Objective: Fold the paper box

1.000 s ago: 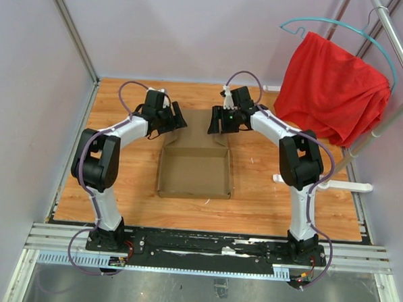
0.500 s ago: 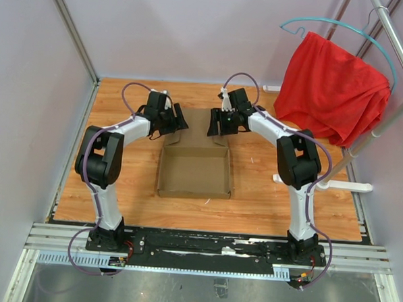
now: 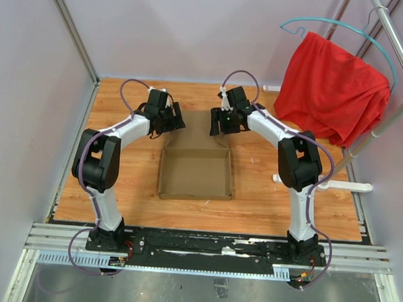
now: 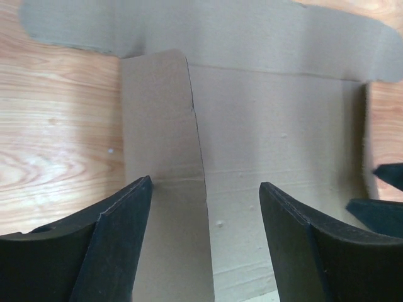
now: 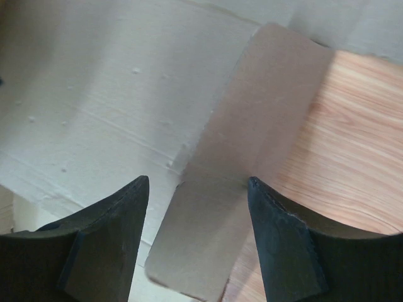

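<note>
The paper box [image 3: 195, 172] lies in the middle of the wooden table as a shallow brown tray with its side walls up. Its lid panel [image 3: 196, 130] reaches toward the far side. My left gripper [image 3: 175, 119] hangs at the lid's left corner, and my right gripper [image 3: 216, 123] at its right corner. In the left wrist view the left gripper [image 4: 204, 184] is open, with a narrow side flap [image 4: 160, 157] standing between the fingers. The right gripper [image 5: 198, 180] is also open, straddling the rounded flap [image 5: 252, 132] on its side.
A red cloth [image 3: 330, 87] hangs on a teal hanger from a metal rack [image 3: 399, 50] at the back right. The rack's white foot [image 3: 325, 184] lies on the table right of the right arm. Enclosure walls stand on the left and at the back.
Both grippers have crept a little toward the far side along the lid's corners. The box tray has shifted very slightly. Both grippers stay open.
</note>
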Controlling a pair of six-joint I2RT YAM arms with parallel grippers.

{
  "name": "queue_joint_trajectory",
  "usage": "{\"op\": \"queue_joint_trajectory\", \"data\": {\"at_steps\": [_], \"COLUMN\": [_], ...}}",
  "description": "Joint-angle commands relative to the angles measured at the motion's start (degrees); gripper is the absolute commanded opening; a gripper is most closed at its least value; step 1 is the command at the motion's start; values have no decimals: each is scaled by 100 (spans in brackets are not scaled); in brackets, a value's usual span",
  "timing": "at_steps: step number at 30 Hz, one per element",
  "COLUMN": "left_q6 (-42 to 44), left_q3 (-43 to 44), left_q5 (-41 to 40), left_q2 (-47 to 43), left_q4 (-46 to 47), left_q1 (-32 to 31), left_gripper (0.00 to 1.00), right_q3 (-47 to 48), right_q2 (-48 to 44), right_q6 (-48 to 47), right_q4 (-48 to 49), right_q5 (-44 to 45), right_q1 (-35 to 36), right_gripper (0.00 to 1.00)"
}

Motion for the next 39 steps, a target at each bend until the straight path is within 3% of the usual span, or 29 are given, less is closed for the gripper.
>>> {"op": "queue_joint_trajectory", "data": {"at_steps": [1, 6, 18, 24, 31, 39], "left_q6": [284, 376, 506, 551, 651, 651], "left_q3": [367, 610, 1351, 1226, 1356, 1361], "left_q5": [-900, -1531, -1678, -1051, -453, -311], "left_q2": [-109, -64, 523, 456, 649, 776], "left_q4": [-801, -1061, -1180, -555, -140, -29], "left_q1": [-38, -21, 33, 38, 32, 38], "left_gripper": [76, 77, 77, 77, 75, 75], "right_q3": [306, 592, 1520, 1504, 1694, 1712], "right_q2": [-49, 31, 560, 740, 1003, 978], "right_q6": [-230, -346, -500, -362, -282, -288], "right_q4": [-857, -1123, -1307, -680, -448, -366], "right_q5": [643, 781, 583, -141, -302, -318], "right_q1": [-38, -216, -395, -388, -398, -393], "right_gripper": [65, 65, 65, 65, 65, 65]}}
